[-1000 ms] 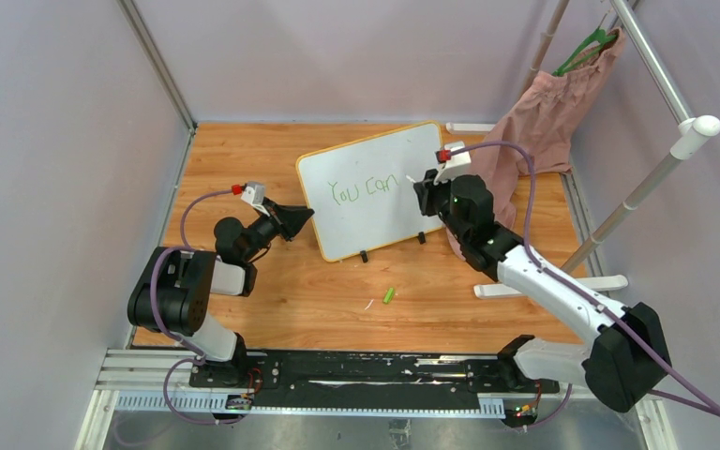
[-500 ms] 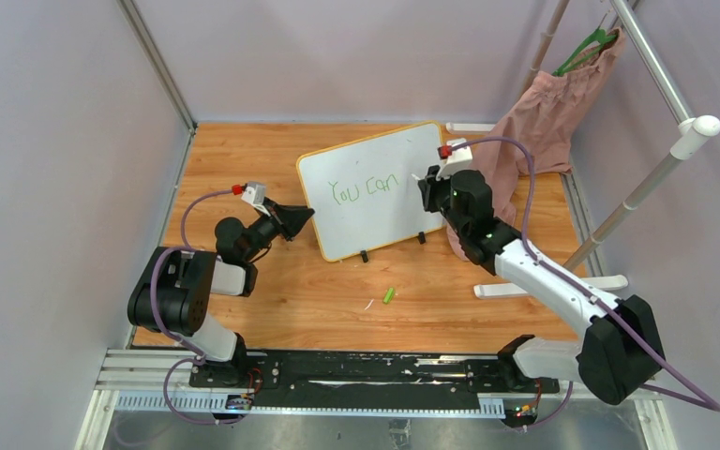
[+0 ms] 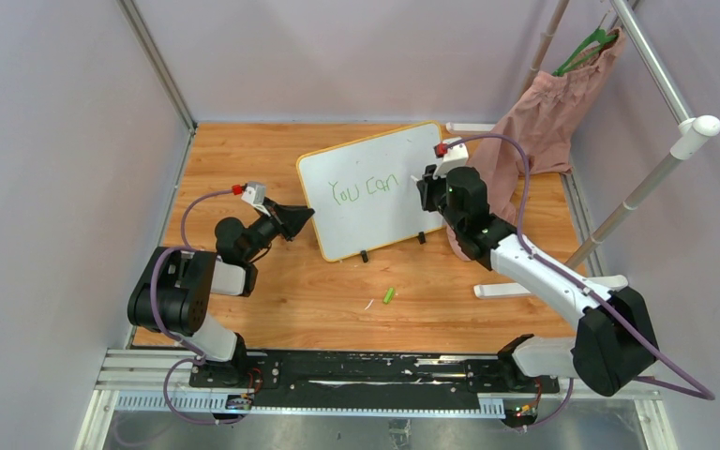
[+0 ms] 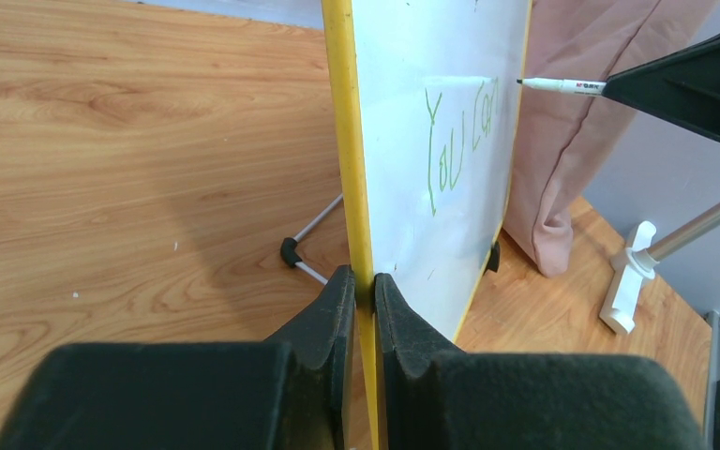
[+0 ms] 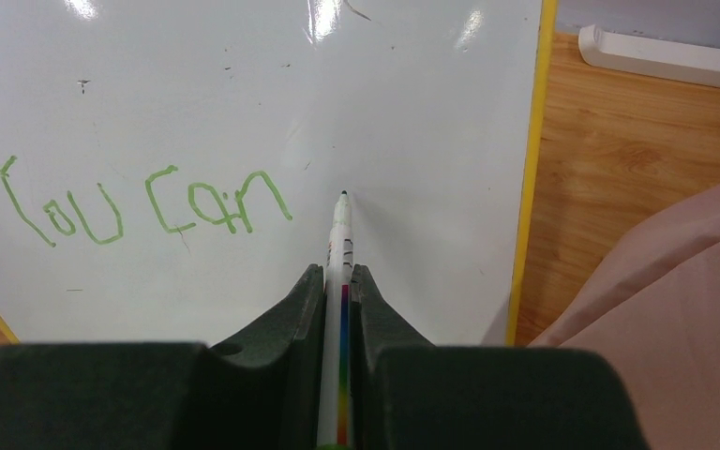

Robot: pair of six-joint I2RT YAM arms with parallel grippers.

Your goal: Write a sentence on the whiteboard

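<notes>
The whiteboard (image 3: 403, 155), white with a yellow rim, stands tilted on black feet at the back of the table. Green letters of the sentence (image 3: 364, 190) read "You can" (image 5: 141, 206). My left gripper (image 4: 363, 286) is shut on the board's yellow left edge (image 4: 342, 141). My right gripper (image 5: 337, 274) is shut on a thin white marker (image 5: 341, 234). The marker's tip sits at the board's face just right of "can"; I cannot tell whether it touches. The left wrist view shows the marker (image 4: 562, 86) level, pointing at the board.
A green marker cap (image 3: 389, 295) and a small white scrap (image 3: 368, 305) lie on the wood in front of the board. A pink garment (image 3: 544, 112) hangs from a white rack (image 3: 656, 178) close behind my right arm. The rack's foot (image 3: 548, 286) lies on the table.
My right gripper has edged slightly toward the board's upper right with the marker. The writing and my left gripper are unchanged.
</notes>
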